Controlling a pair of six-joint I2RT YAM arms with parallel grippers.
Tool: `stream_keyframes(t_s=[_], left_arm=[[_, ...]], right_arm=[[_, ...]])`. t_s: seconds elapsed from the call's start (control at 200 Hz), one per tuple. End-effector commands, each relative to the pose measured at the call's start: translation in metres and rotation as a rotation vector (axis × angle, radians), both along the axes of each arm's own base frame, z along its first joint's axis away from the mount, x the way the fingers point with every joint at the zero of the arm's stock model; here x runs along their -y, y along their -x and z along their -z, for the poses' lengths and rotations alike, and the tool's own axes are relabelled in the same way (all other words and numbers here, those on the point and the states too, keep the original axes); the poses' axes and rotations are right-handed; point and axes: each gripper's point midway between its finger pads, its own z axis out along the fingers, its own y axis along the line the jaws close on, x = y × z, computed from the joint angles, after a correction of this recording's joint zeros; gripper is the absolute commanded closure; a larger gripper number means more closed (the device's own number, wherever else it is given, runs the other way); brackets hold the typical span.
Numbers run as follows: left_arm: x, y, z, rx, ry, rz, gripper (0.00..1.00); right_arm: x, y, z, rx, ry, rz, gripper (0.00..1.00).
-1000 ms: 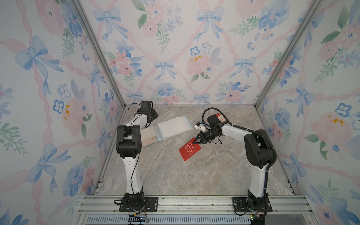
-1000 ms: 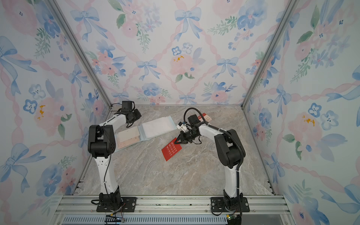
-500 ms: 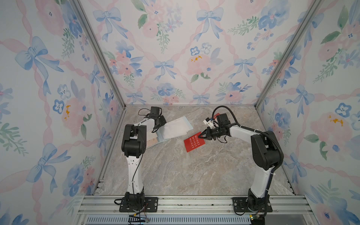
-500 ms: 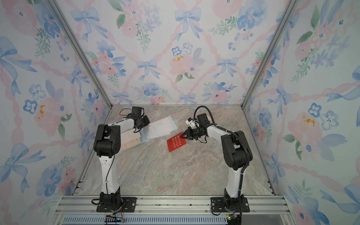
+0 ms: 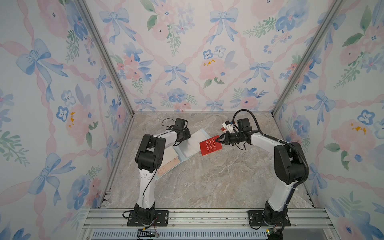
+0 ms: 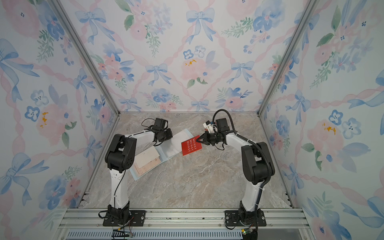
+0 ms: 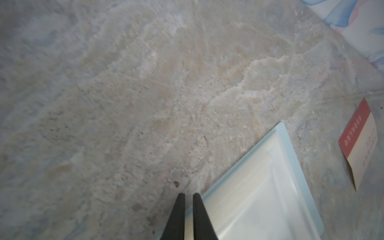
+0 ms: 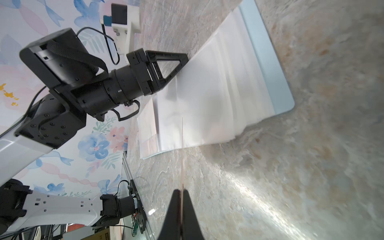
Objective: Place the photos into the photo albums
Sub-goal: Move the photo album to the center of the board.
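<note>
Your right claw (image 5: 217, 140) is clenched on one corner of a red card (image 5: 210, 146). The card's white "MONEY MONEY MONEY" lettering faces up, and it is held tilted at the right-hand edge of the open photo album (image 5: 192, 143). In both top views the card's upper left part overlaps the album's blue border, though contact cannot be told. From the right wrist view the card shows only edge-on, a thin line running out from between the pressed fingers (image 8: 174, 207) toward the pages.

You can see the album lying left of centre toward the back of the marbled worktop (image 5: 207, 178), pale blue cover underneath, white and clear sleeve pages on top. Its nearer half carries cream cards (image 5: 169, 158) with pinkish print, partly hidden under your left arm (image 5: 150, 153).

Your left claw (image 7: 188, 195) is all but clenched, a slim gap between its tips, set at the album's far edge. Whether it pinches a page cannot be told.

Past the album's corner, near the back wall, a spare red card (image 7: 353, 127) lies overlapped with a spare cream card (image 7: 366, 154). In the top views your right arm (image 5: 264, 139) covers most of that pair. Floral wallpaper (image 5: 182, 68) with blue bows lines three sides.
</note>
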Motion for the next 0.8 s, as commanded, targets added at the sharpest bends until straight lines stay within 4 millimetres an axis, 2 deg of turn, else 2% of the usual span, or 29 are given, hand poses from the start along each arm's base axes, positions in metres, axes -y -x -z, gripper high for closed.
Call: stream_keyframes(t_s=[0.0, 0.15, 0.265, 0.455, 0.54, 0.64, 0.795], left_arm=[[0.007, 0.044, 0.042, -0.166, -0.030, 0.027, 0.88], [0.038, 0.056, 0.049, -0.178, -0.001, 0.087, 0.88], [0.065, 0.069, 0.054, -0.198, 0.030, 0.129, 0.88], [0.089, 0.086, 0.052, -0.210, 0.054, 0.161, 0.88], [0.087, 0.088, 0.045, -0.195, 0.049, 0.163, 0.88], [0.068, 0.079, 0.026, -0.155, 0.049, 0.131, 0.88], [0.046, 0.058, -0.035, -0.034, 0.091, 0.111, 0.87]], right_arm=[[0.015, -0.008, -0.017, 0.046, 0.000, 0.055, 1.00], [0.023, -0.008, -0.024, 0.061, 0.008, 0.071, 1.00], [0.026, -0.008, -0.017, 0.050, 0.032, 0.079, 1.00], [0.030, -0.008, -0.012, 0.045, 0.044, 0.095, 1.00], [0.031, -0.007, -0.010, 0.040, 0.054, 0.087, 1.00], [0.031, -0.004, -0.009, 0.037, 0.052, 0.081, 1.00], [0.019, 0.005, -0.010, 0.034, 0.030, 0.021, 0.99]])
